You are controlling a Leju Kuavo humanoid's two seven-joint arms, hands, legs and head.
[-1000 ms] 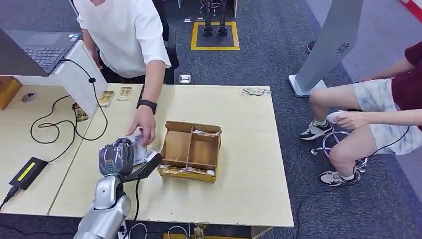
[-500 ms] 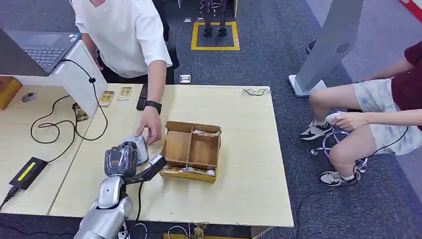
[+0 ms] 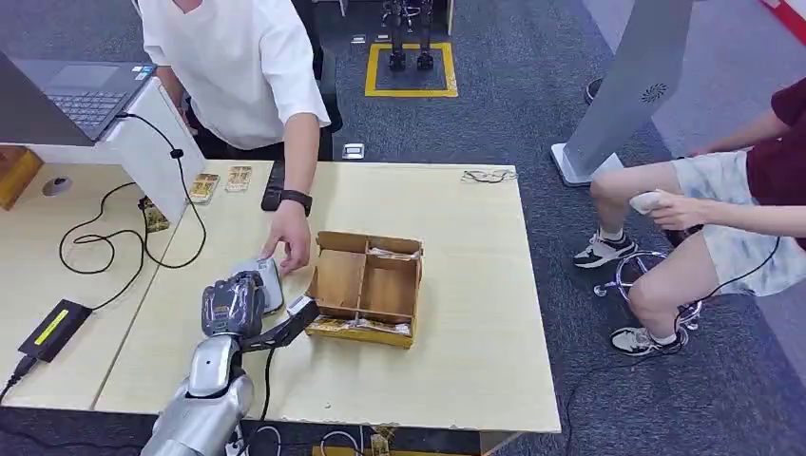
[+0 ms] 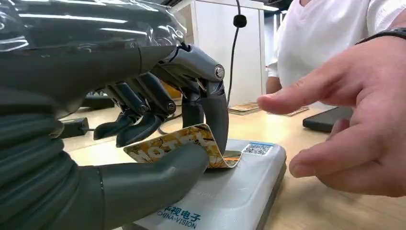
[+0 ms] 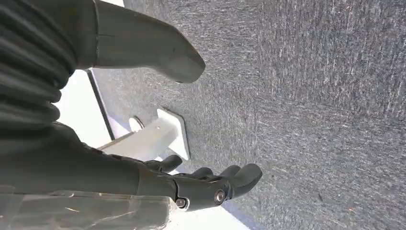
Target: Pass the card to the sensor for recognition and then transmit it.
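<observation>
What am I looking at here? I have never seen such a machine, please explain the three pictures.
This is a humanoid robot. The head view looks down from its body at a wooden table. The two other pictures come from cameras at its wrists. Its left hand holds a yellow card, bent, with its edge on a grey card sensor. A person's hand waits right beside it. A divided cardboard box stands next to the sensor. The right hand hangs over the carpet and holds nothing.
</observation>
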